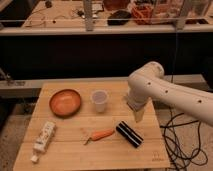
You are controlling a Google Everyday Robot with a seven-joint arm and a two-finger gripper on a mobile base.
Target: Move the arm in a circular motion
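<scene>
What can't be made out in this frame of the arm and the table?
- Camera view: the arm runs off the right edge; its base is cut off.
- The gripper, at the arm's lower tip above the table's right side, blends into the arm.
- The table strip behind the arm is hidden by it.
- The tube's label is too small to read.

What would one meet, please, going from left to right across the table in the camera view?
White tube → orange bowl → cup → black striped block. The carrot lies in front of the cup, and the gripper of the arm hangs just beyond the block, so neither is ordered.
</scene>
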